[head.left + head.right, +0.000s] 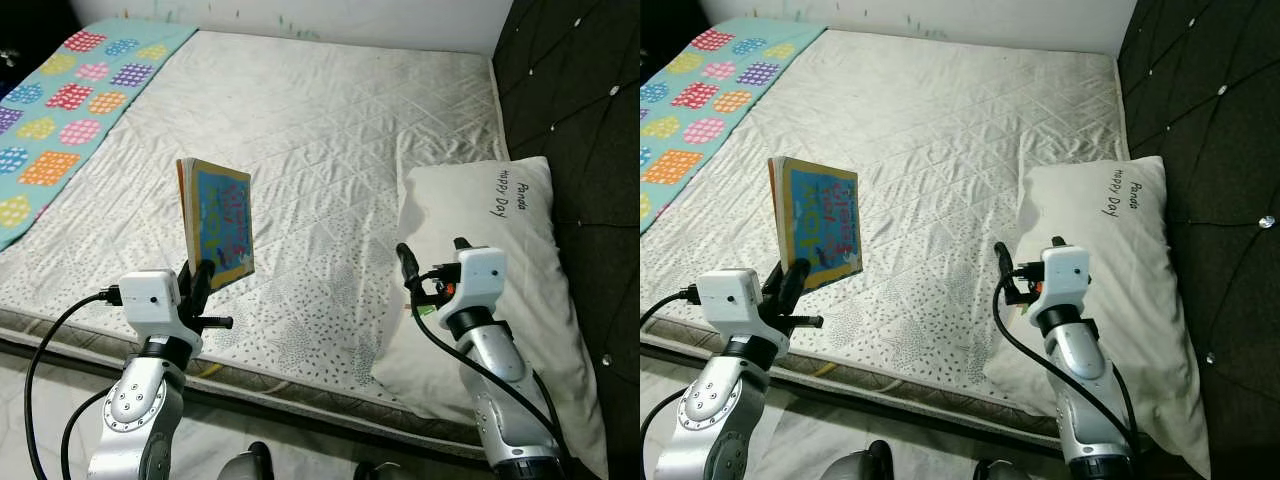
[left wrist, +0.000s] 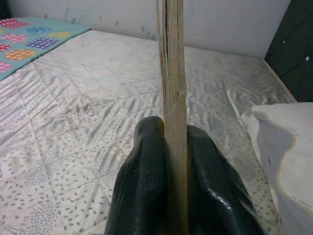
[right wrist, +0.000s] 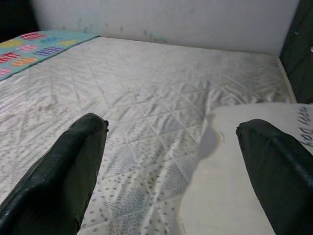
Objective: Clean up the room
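A thin children's book with a blue cover and orange edge stands upright above the near edge of the mattress. My left gripper is shut on its lower corner. In the left wrist view the book's page edge rises between the two black fingers. My right gripper hovers open over the left edge of a white pillow with black lettering. In the right wrist view nothing sits between the spread fingers, only bed and pillow below.
A turquoise blanket with coloured patches lies along the bed's far left side. A dark padded headboard stands on the right and a white wall runs behind the bed. The quilted mattress middle is bare.
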Tool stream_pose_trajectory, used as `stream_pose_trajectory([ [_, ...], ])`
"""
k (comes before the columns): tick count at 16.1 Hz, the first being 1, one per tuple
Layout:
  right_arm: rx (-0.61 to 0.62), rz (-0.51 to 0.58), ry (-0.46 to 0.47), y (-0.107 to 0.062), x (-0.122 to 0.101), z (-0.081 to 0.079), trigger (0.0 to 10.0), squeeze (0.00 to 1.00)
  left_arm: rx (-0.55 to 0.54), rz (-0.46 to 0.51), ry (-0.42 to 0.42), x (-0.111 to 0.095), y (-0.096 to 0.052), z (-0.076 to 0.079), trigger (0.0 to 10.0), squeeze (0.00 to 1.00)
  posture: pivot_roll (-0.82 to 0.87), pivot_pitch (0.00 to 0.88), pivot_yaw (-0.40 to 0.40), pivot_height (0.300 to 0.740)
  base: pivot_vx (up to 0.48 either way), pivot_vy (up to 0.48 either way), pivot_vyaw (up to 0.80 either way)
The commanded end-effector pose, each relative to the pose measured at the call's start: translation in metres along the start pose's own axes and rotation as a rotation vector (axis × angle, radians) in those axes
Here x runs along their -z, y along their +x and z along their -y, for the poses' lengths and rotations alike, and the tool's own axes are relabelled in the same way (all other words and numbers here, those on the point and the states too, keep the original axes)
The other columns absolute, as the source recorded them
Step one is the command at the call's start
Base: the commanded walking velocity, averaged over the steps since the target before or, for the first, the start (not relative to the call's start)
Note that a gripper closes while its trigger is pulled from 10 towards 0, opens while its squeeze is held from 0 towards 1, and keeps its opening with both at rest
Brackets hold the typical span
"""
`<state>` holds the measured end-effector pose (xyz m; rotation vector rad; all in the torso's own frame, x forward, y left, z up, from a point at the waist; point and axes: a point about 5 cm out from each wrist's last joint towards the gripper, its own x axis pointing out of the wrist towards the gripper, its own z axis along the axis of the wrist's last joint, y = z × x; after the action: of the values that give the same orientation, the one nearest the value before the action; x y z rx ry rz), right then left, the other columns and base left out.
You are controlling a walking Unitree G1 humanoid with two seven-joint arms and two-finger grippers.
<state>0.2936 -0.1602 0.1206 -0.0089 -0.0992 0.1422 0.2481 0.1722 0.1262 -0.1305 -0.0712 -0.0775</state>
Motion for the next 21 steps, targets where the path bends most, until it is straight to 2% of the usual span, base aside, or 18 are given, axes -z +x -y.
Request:
stream_pose_trajectory([
  [1,0.014,-0.009,0.014,-0.0044,0.001,0.0021,10.0,0.0,-0.002,0.02,0.007,-0.0047,-0.0004,-0.0025,10.0,0.0,-0.02,0.182,0.014,0.74,0.0,0.0,0.0],
  [9,-0.002,-0.018,0.013,-0.0089,0.0018,0.0036,10.0,0.0,-0.003,0.013,-0.003,-0.0042,-0.0009,-0.0024,10.0,0.0,-0.02,0.191,0.015,0.735,0.0,0.0,0.0],
  [21,-0.027,-0.031,0.015,-0.0093,0.0037,0.0016,10.0,0.0,-0.006,0.0,-0.015,-0.0016,0.0,-0.0017,10.0,0.0,-0.03,0.188,0.011,0.595,0.0,0.0,0.0],
])
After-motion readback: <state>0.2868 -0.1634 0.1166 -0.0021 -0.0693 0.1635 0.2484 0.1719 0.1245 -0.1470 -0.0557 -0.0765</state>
